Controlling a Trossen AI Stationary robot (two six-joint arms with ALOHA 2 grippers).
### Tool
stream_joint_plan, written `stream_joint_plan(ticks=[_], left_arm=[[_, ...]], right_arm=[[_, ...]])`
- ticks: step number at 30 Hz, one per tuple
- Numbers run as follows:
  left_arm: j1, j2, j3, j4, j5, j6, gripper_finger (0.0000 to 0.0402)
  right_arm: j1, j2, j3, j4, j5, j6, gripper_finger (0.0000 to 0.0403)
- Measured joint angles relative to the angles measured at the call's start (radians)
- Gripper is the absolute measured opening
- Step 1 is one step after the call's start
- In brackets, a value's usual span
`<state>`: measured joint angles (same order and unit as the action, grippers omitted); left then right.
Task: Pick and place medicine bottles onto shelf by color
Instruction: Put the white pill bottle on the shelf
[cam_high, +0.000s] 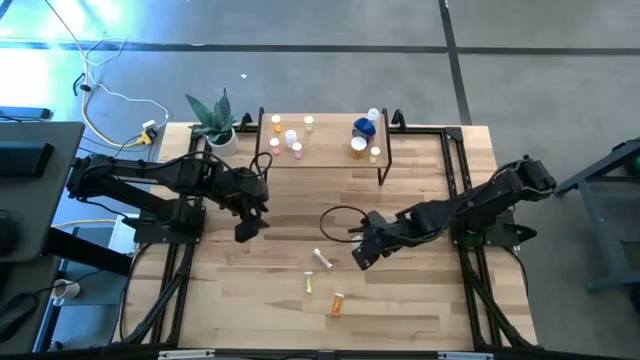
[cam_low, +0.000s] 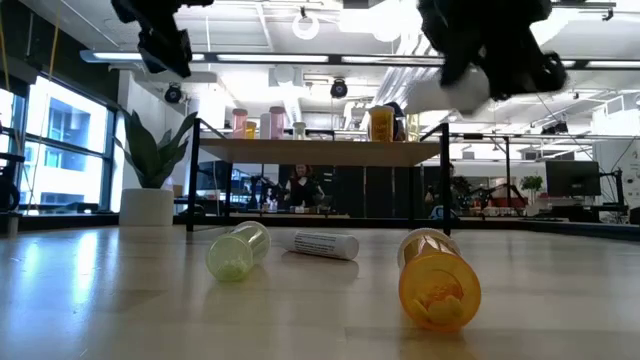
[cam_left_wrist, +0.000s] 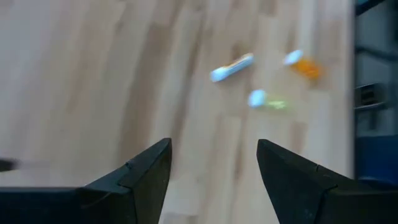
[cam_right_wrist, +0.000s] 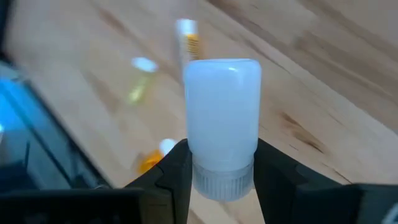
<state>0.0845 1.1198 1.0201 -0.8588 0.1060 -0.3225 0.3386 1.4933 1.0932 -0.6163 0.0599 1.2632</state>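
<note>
White bottle (cam_right_wrist: 222, 127) pinched in the right gripper (cam_right_wrist: 222, 163), cap end down between the fingers, long axis running straight out from them. High view: right gripper (cam_high: 366, 250) hangs over the middle of the tabletop; the shelf (cam_high: 322, 142) sits at the far edge, up-table and slightly to the robot's left of it, so the carry goes toward the far edge. The shelf already carries small bottles in two clusters: pale and pink ones toward its left end, the blue bottle (cam_high: 365, 125) and an orange one toward its right end. Left gripper (cam_high: 247, 226) hovers left of centre, fingers spread, nothing in them. Three bottles lie on their sides toward the near edge: a white tube-like one (cam_high: 322, 258), a yellow-green one (cam_high: 309, 284), an orange one (cam_high: 337, 304); the right arm is nearer all three. Low view: same three lying flat, yellow-green (cam_low: 238, 250), white labelled (cam_low: 325, 244), orange (cam_low: 438, 278) with its closed base toward the camera; shelf (cam_low: 320, 150) behind them, plant (cam_low: 150, 160) at the far-left corner. Left wrist view: spread fingers (cam_left_wrist: 140, 174), the three bottles well ahead. Right wrist view: grip is low on the bottle, near its cap. Label print on the lying white one is unreadable.
</note>
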Motion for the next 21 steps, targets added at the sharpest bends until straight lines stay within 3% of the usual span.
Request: stream_joint_plan(ticks=[10,21], left_arm=[[0.000,0.000,0.000,0.235,0.204,-0.176,0.0227],[-0.031,0.025,0.000,0.434,0.217,-0.415,0.0227]], right_arm=[[-0.024,0.000,0.131,-0.001,0.025,-0.212,0.0122],[-0.043,0.000,0.262,-0.001,0.055,-0.572,0.0122]])
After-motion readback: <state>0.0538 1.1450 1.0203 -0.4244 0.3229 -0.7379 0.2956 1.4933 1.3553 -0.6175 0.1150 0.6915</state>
